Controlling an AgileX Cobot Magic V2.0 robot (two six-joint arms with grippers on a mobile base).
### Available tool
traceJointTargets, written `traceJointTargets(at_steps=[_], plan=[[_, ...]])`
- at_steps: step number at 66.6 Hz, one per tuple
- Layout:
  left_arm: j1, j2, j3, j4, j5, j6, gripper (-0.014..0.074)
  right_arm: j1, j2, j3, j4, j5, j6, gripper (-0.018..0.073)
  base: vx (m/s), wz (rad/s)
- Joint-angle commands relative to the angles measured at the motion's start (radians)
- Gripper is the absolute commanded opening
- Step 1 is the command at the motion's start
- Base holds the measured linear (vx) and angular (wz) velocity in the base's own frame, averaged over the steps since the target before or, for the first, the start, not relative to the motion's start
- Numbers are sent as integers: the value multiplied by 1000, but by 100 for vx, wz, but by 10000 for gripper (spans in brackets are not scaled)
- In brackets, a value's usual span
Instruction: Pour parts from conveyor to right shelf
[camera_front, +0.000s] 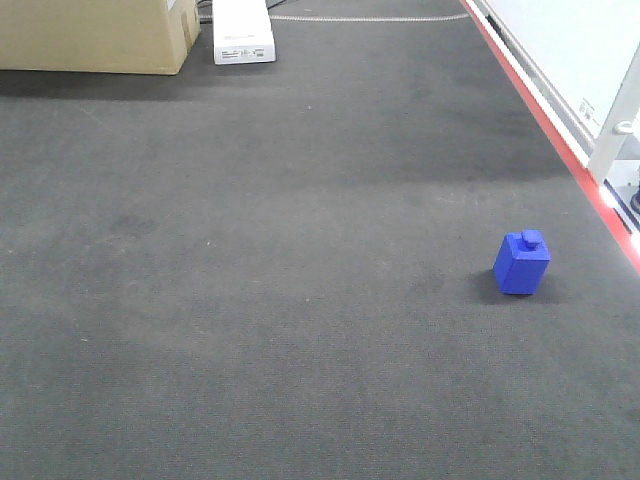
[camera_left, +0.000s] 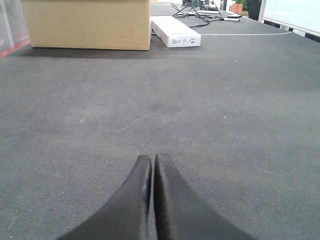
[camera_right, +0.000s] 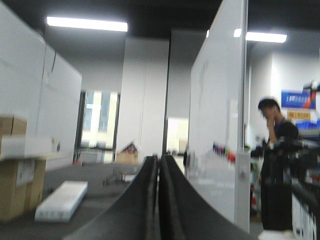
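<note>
Toward the lower right of the exterior front-facing view, a single blue part stands on the dark-grey conveyor with its small square stud uppermost and a faint shadow at its base. It is near the red stripe that runs diagonally along the conveyor's right edge, but apart from it. At the upper left of the same view sit a cardboard box and, just beside it, a flat white case — both well apart from the part.

Left wrist-mounted view: the left gripper is closed, its two dark fingers pressed together with nothing between them, low over bare conveyor surface. The cardboard box and the white case appear at the top of the frame, with dark cables behind them.

Right wrist-mounted view: the right gripper is likewise closed and empty, its fingers meeting along a thin seam. It points tilted upward into a blurred room — a white partition stands at centre right and a person at the right edge. The part is not visible in either wrist view.
</note>
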Motion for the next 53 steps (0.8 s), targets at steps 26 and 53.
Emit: traceJointTargets(at_steps=[26, 53], plan=[[-5, -11, -19, -8, -79, -8, -6, -1, 789, -622, -3, 390, -5, 23, 0, 0], [-5, -11, -19, -8, -79, -8, -6, -1, 1259, -794, 8, 484, 0, 676, 0, 0]])
